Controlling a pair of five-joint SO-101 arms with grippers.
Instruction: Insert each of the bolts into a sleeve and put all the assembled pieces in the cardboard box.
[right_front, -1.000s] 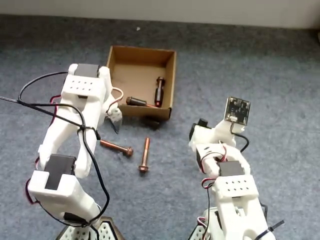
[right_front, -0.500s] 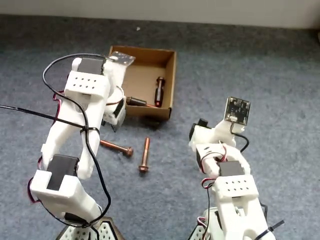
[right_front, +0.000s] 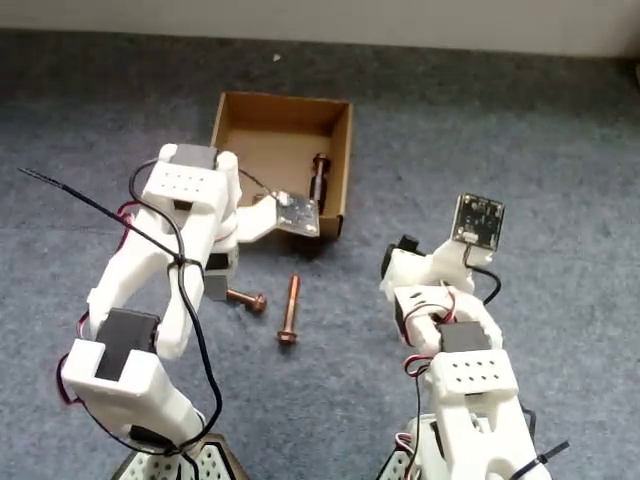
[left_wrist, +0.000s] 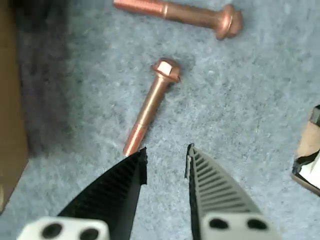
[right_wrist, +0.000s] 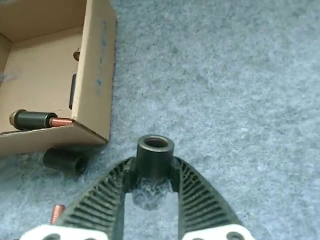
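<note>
High view, grey carpet (right_front: 560, 150), pale wall (right_front: 400, 15) behind, left claw (left_wrist: 165, 162) spread, right claw (right_wrist: 153, 170) pinching sleeve (right_wrist: 155, 150)

Likely a hobby robotics lab or workshop bench: grey carpet-like mat (right_front: 560, 130), pale wall strip (right_front: 400, 20) along its far edge, two white plastic arms (right_front: 465, 385) trailing loose wires (right_front: 75, 200).

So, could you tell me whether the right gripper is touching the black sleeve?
Touching. The right wrist view shows the right gripper with its jaws pressed against both sides of the black sleeve, with no gap on either side.
</note>
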